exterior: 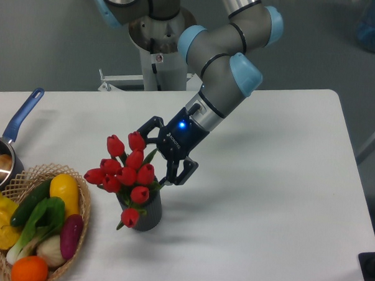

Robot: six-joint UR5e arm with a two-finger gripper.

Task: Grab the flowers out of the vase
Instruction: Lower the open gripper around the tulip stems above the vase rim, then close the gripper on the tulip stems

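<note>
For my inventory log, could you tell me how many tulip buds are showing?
10 red tulip buds, all clustered above the vase, one drooping at its front; leaves may hide more.

Small white lettering on the black body of the gripper (156,153) beside its blue light — too small to read, possibly a brand name, small red-and-white sticker on the robot's base column (159,58) — its print illegible
</note>
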